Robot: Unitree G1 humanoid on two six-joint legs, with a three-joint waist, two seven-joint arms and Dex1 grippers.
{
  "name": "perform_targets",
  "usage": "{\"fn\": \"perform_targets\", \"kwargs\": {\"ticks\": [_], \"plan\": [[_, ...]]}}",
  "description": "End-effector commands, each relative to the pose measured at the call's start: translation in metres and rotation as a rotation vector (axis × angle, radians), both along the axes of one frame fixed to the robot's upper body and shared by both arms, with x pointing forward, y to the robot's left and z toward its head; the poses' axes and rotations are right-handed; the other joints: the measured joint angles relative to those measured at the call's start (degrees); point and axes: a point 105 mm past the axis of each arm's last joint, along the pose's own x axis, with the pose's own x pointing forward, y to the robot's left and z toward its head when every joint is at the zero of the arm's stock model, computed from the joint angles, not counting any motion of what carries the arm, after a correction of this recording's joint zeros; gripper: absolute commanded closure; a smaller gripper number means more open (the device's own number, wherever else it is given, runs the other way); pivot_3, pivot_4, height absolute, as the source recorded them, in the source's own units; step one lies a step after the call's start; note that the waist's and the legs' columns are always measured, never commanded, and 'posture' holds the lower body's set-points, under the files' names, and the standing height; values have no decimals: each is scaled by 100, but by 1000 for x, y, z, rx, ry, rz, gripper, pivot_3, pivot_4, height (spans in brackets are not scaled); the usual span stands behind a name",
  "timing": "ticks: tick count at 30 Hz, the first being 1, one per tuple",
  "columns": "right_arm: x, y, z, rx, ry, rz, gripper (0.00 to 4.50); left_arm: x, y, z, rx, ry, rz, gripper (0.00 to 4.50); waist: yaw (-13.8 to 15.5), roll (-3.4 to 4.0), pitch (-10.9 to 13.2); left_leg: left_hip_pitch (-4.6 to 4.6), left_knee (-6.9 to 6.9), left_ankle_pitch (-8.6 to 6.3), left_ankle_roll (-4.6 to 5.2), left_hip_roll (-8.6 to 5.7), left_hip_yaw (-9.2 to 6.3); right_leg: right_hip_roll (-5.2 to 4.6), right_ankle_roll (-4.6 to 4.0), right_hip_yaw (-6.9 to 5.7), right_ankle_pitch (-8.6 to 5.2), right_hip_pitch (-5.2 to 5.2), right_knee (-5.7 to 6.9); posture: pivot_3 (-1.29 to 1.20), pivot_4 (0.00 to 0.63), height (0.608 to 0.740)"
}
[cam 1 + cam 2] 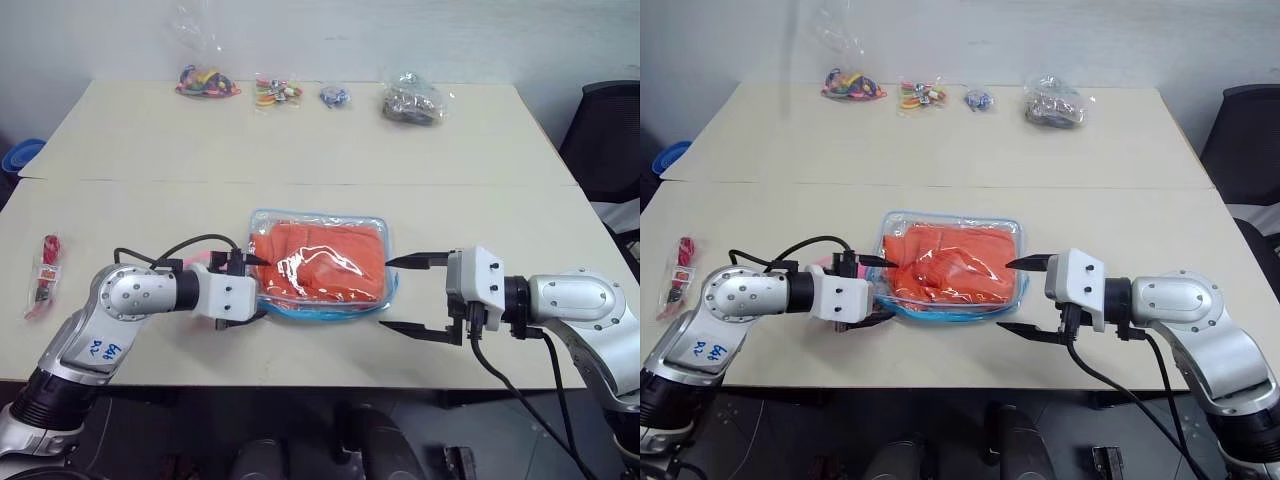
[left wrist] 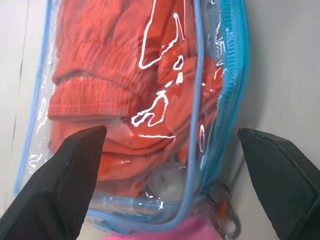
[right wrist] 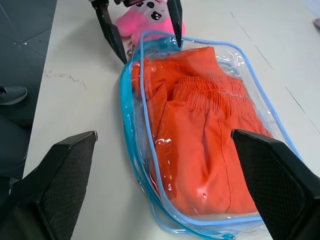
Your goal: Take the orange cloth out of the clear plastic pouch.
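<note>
Orange cloth (image 1: pixel 320 262) folded inside clear plastic pouch (image 1: pixel 372 222), flat at counter (image 1: pixel 300 150) centre. Left claw (image 1: pixel 243 287) spread wide around pouch's 9 o'clock end, beside pink plush toy (image 3: pixel 142 12). Right claw (image 1: pixel 408 295) wide at 3 o'clock, just clear.

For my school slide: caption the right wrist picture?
Orange cloth inside clear plastic pouch, open right gripper facing it.

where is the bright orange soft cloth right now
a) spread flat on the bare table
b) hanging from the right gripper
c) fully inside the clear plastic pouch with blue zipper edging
c: the bright orange soft cloth lies folded behind the walls of the clear plastic pouch, and neither gripper holds it.
</note>
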Motion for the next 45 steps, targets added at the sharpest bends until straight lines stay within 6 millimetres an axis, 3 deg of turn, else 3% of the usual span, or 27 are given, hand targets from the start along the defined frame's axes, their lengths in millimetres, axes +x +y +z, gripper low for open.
{"fn": "perform_targets", "kwargs": {"ticks": [1,6,11,12,20,23,27,31,35,41,45], "plan": [[-6,4,5,-6,-33,24,0,3,4,2,-2,-18,19,1418,-1,0,0,0,0,0,0,0,0,0,0,0,0,0,1,0,150,740],[-7,4,4,-5,-33,20,0,6,7,-1,0,-13,27,2874,1,0,0,0,0,1,-1,0,0,0,0,0,0,0,1,0,150,740],[-7,2,0,-23,-31,11,0,1,2,-6,-60,90,31,4352,6,-1,0,1,0,1,-1,0,0,0,0,-1,0,0,1,0,150,740],[-8,1,-2,-25,-26,9,0,0,-2,-6,-103,124,34,4479,7,-1,-1,0,0,1,-1,0,-1,0,0,-1,0,0,0,0,150,740],[-11,1,-12,-36,-22,-23,0,7,-19,12,-447,336,152,4479,8,-2,-1,-1,3,4,-6,-3,-3,0,0,0,0,3,6,0,150,740],[-10,2,-19,-40,-48,-41,592,10,-26,19,-565,407,198,4500,5,-5,-3,0,5,6,-9,-4,-3,0,1,3,0,5,9,0,150,740],[-4,2,-31,-17,-47,-84,1905,7,-37,22,-630,463,218,4500,-4,-6,-3,2,5,9,-15,-4,-3,1,1,5,0,6,13,0,150,740],[25,5,-35,-25,-159,-203,2618,0,-46,15,-579,472,179,4500,-18,-10,-6,12,5,16,-26,-7,3,0,-1,15,0,7,20,0,150,740],[34,10,-42,-36,-194,-220,2446,0,-48,16,-577,476,177,4500,-4,-10,-6,8,5,17,-29,-6,-6,5,-5,14,-3,5,21,0,150,740],[44,14,-50,-82,-246,-263,685,-2,-51,16,-572,479,170,4500,-8,-10,-6,8,6,18,-29,-7,-5,2,-5,14,-3,5,22,0,150,740],[51,13,-53,-110,-278,-292,685,-4,-53,15,-575,479,168,4500,-11,-10,-6,9,6,18,-29,-6,-5,3,-5,14,-3,5,22,0,150,740]]}}
